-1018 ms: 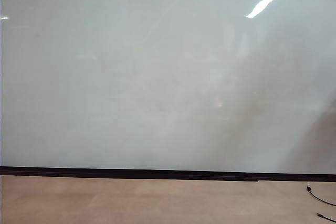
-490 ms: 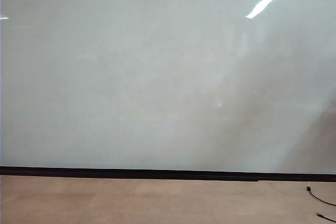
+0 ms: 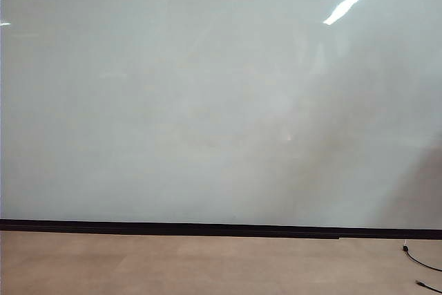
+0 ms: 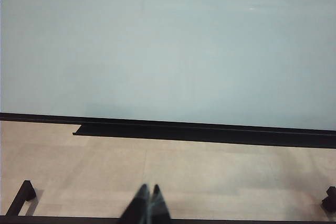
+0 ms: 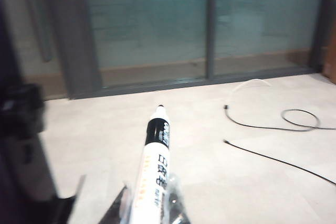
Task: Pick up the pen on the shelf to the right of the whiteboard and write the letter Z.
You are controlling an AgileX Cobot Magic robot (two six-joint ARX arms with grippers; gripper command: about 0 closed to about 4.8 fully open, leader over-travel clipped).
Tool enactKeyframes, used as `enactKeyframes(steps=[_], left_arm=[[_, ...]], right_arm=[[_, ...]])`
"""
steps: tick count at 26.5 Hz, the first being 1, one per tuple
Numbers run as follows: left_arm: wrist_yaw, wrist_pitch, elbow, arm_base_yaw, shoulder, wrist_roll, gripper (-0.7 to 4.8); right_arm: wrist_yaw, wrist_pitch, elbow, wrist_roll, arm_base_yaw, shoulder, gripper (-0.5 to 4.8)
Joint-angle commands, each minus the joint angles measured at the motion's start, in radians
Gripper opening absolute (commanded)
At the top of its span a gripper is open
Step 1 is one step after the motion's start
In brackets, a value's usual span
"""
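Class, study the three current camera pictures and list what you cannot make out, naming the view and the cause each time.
1. Exterior view: both arms and the slim white marker pen lie outside the frame; only the large glossy pale whiteboard, the floor and black cables show.
2. Right wrist view: the right gripper is cut off by the picture's edge; the pen's print is too small to read.
3. Left wrist view: only the left gripper's tips show.

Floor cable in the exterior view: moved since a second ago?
No. The cable lies in the same spot below the right end of the whiteboard's dark bottom strip.
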Motion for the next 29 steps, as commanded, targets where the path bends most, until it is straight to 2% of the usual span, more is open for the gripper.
enactKeyframes(steps=[1, 2, 5, 9, 12, 15, 17, 21, 29], left_arm=[[0.003, 0.005, 0.002, 0.0, 0.0, 0.004, -0.04], [0.003, 0.005, 0.002, 0.0, 0.0, 0.004, -0.04], [0.003, 0.005, 0.002, 0.0, 0.0, 0.004, -0.05], [0.003, 0.005, 0.002, 0.0, 0.0, 0.004, -0.04], [0.003, 0.005, 0.002, 0.0, 0.0, 0.004, -0.04], [0.003, 0.005, 0.002, 0.0, 0.0, 0.004, -0.04], [0.003, 0.005, 0.002, 0.0, 0.0, 0.004, -0.04], [0.003, 0.005, 0.002, 0.0, 0.0, 0.004, -0.05], [0.0, 0.006, 0.002, 0.0, 0.0, 0.004, -0.04]], right_arm=[[0.064, 0.017, -0.029, 0.026, 0.004, -0.035, -0.04], [0.087, 0.017, -0.045, 0.026, 0.013, -0.053, -0.04], [0.303, 0.015, -0.173, 0.027, 0.071, -0.164, -0.05], [0.397, 0.014, -0.275, 0.026, 0.122, -0.256, -0.05], [0.505, 0.012, -0.344, 0.022, 0.187, -0.314, -0.05], [0.641, 0.013, -0.432, -0.004, 0.293, -0.389, -0.05], [0.779, 0.012, -0.502, -0.024, 0.428, -0.459, -0.05], [0.861, 0.007, -0.549, -0.038, 0.58, -0.512, -0.05], [0.923, -0.006, -0.553, -0.055, 0.887, -0.537, -0.05]])
